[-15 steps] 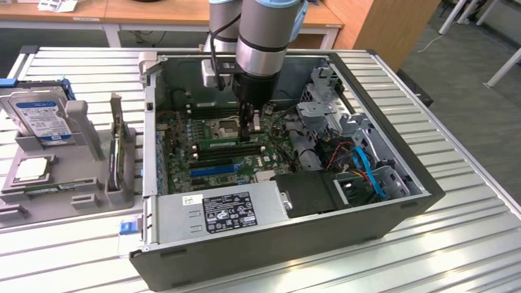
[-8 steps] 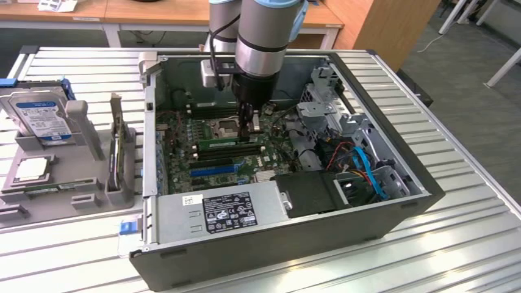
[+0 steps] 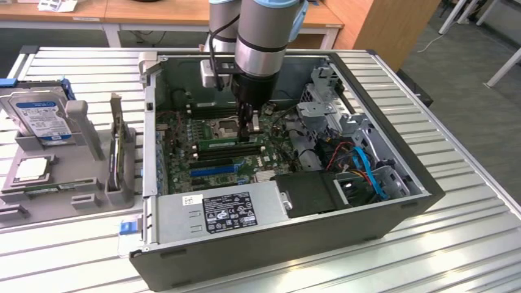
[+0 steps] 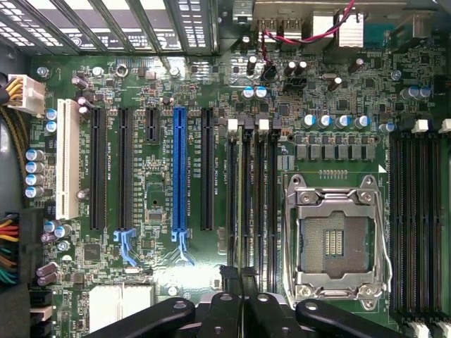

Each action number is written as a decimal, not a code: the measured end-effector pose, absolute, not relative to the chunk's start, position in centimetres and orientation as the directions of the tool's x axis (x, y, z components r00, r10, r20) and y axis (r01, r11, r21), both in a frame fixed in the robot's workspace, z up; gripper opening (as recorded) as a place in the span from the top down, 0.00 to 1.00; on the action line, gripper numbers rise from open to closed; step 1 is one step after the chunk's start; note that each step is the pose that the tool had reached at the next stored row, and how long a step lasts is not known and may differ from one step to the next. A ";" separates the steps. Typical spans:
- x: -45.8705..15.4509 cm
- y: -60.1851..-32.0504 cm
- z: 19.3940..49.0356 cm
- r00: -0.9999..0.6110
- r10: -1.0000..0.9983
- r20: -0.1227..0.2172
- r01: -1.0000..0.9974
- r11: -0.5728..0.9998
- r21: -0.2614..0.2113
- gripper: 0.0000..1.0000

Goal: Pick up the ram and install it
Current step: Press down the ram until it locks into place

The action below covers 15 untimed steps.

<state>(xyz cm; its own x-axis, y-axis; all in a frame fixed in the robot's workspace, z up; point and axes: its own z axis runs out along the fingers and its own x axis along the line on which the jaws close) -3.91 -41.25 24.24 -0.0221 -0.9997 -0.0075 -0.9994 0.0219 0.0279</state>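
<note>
The ram [image 3: 230, 145] lies seated along one of the memory slots on the motherboard [image 3: 213, 160], a thin green strip running across the board just beside the processor socket [image 3: 224, 127]. In the wrist view it appears edge-on as a narrow stick [image 4: 246, 204] standing in a slot between the white latch clips, directly in line with the end effector [image 4: 239, 292]. The end effector [image 3: 247, 129] hangs straight down over that slot inside the open computer case [image 3: 391, 201], its dark fingers [image 4: 227, 282] drawn almost together with only a slim gap between them. Their tips sit right at the stick's upper edge; whether they press on it or merely touch it cannot be told.

To the side of the slots in the wrist view sits the empty socket [image 4: 338, 243] with its metal frame, and on the other side a blue expansion slot [image 4: 179, 169] among black ones. In the exterior view a power supply [image 3: 224, 210] with a black label fills the near end of the case, beside blue cables [image 3: 370, 171].

On the ribbed metal surface [image 3: 456, 232], towards the exterior view's left, a grey parts tray [image 3: 49, 195] holds a hard drive [image 3: 39, 116] standing upright and a square silver processor [image 3: 31, 168] lying flat.
</note>
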 end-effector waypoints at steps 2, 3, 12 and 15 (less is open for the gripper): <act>-3.9 -41.3 24.2 -0.022 -1.000 -0.007 -0.999 0.022 0.028 0.88; -3.9 -41.4 24.2 -0.022 -1.000 -0.007 -0.999 0.022 0.028 0.88; -3.9 -41.5 24.1 -0.022 -1.000 -0.007 -0.999 0.022 0.028 0.88; -3.9 -41.5 24.0 -0.022 -1.000 -0.007 -0.999 0.022 0.028 0.88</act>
<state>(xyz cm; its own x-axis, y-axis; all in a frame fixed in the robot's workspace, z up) -3.90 -41.50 23.96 -0.0219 -0.9997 -0.0066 -0.9994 0.0217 0.0279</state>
